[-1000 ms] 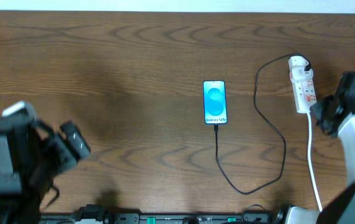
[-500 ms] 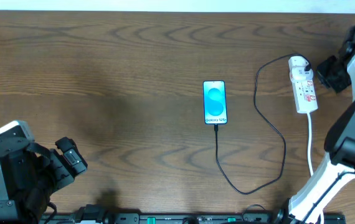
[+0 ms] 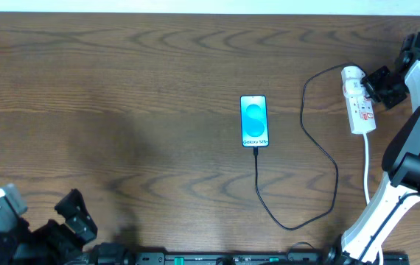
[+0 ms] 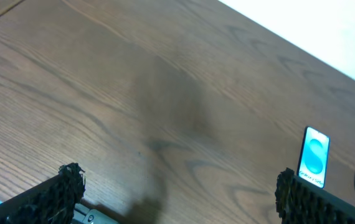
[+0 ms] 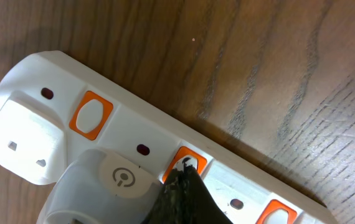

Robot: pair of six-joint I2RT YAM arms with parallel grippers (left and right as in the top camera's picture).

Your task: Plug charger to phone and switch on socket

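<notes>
Right hand [image 5: 180,180]: jaws shut, fingertips pinched to a single dark point, holding nothing. In the wrist view that point lay over the near edge of the middle orange rocker switch [image 5: 188,160] on the socket [image 5: 127,127]. I could not tell whether it pressed or only touched. A second orange rocker [image 5: 91,113] sat uncovered toward the strip's rounded end, and a third [image 5: 277,214] showed at the frame's lower edge. A small dark-red mark [image 5: 142,150] sat beside each rocker. A white adapter [image 5: 103,180] with a round emblem stood plugged into the strip just beside my fingertips.

From overhead, the socket lay near the bench's [image 3: 121,88] far right side, its long axis running away from me, with its white cord [image 3: 368,177] trailing back toward my edge. My right arm reached it from the right.

The charger [image 3: 258,184] ran from the strip's far end in a wide loop down the bench, then up to the phone [image 3: 254,121], where its tip met the lower edge. The phone lay flat near the bench's centre, screen up and lit blue-cyan, well apart from both hands.

Left hand [image 4: 177,177]: jaws spread wide, holding nothing, fingers [image 4: 68,186] above bare wood at the near left corner.
</notes>
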